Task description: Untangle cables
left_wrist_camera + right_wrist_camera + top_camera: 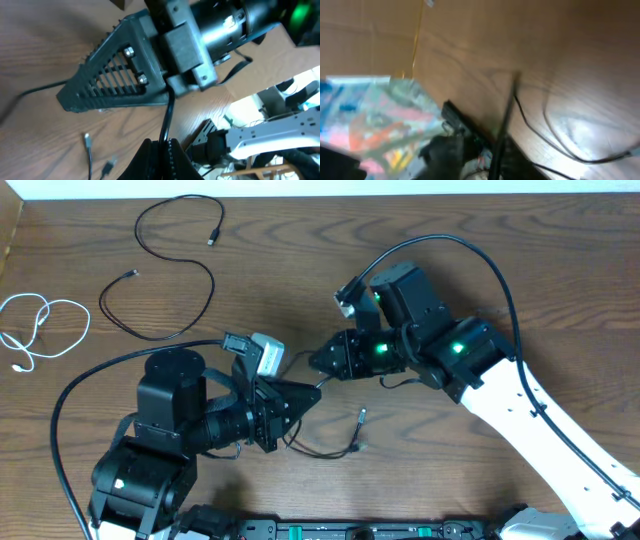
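The near cable (320, 452), black and thin, lies in the middle of the table (480, 240) towards its near edge. It runs in a loose, shallow curve on the wood, and its small plug (362, 416) points away from the near edge. From that curve a strand rises to the two grippers, which meet tip to tip just above it.

The left gripper (312, 395) has its fingers (150, 155) pressed together on this strand. In the left wrist view the cord runs straight up out of them and passes under the other tool. The right gripper (315, 360) is partly open, its fingers slightly apart. A thin black strand leaves its tip, but it is not pinching the cable. The right wrist view is blurred.

The far cable (211, 285), also black, lies spread in open loops near the far-left corner, well apart from both arms, with both plug ends free. The white cable (84, 325) sits in a small loose coil against the left edge, apart from the black one.
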